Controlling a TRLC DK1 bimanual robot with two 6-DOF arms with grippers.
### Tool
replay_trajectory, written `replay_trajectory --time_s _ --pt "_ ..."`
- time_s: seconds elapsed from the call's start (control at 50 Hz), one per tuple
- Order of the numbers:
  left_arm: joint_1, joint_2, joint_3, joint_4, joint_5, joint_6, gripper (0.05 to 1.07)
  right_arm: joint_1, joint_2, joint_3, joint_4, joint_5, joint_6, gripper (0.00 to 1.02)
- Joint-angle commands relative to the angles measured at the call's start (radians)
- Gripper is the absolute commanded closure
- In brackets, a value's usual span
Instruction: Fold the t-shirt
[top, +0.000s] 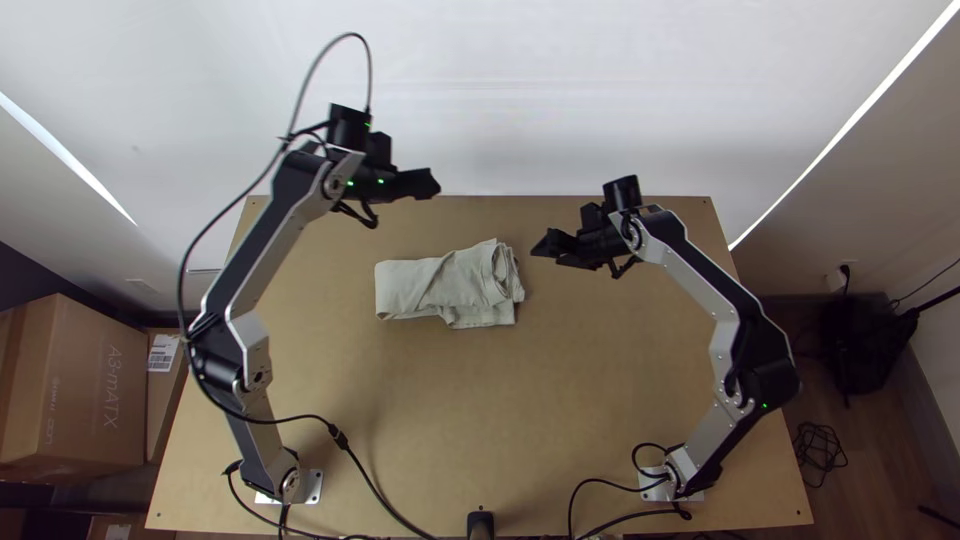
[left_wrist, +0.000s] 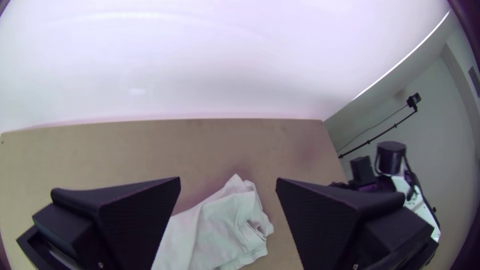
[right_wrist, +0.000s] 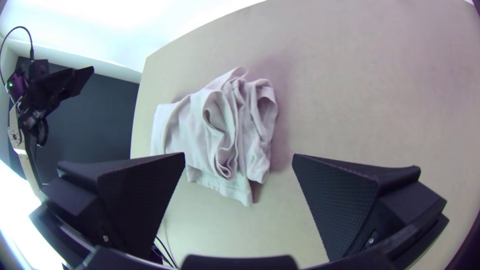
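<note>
The pale t-shirt (top: 450, 285) lies on the table as a folded bundle, with rolled, creased layers at its right end; the left wrist view shows the shirt (left_wrist: 217, 230) and the right wrist view shows the shirt's bunched layers (right_wrist: 220, 130). My left gripper (top: 436, 184) hangs above the table's far edge, up and left of the cloth, and its wrist view shows the gripper (left_wrist: 228, 187) open and empty. Just right of the shirt, without touching it, is my right gripper (top: 543, 250); in its own view the gripper (right_wrist: 238, 162) stands open with nothing between its fingers.
The wooden table (top: 470, 420) stretches from the shirt toward the arms' bases. Cables (top: 375, 490) cross its near edge. A white wall (top: 500, 100) rises behind the table. Cardboard boxes (top: 75, 385) stand off to the left, and a black bag (top: 860, 340) to the right.
</note>
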Motion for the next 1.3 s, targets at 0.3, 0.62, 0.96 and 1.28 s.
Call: replay_trajectory --time_s 0.3,0.62,0.96,1.28 --pt "0.168 -0.198 0.004 -0.120 -0.054 0.064 0.10 0.100 0.262 0.226 -0.014 -0.056 0.000 0.03" --pt "0.275 -0.281 0.007 -0.163 -0.064 0.071 0.10 0.102 0.347 0.297 -0.035 -0.018 -0.038 0.03" --pt "0.315 -0.317 0.036 -0.203 -0.093 0.073 0.10 0.151 0.445 0.335 -0.055 -0.018 -0.068 0.03" --pt "0.319 -0.312 0.033 -0.207 -0.108 0.071 0.10 0.202 0.494 0.340 -0.104 -0.028 -0.072 0.93"
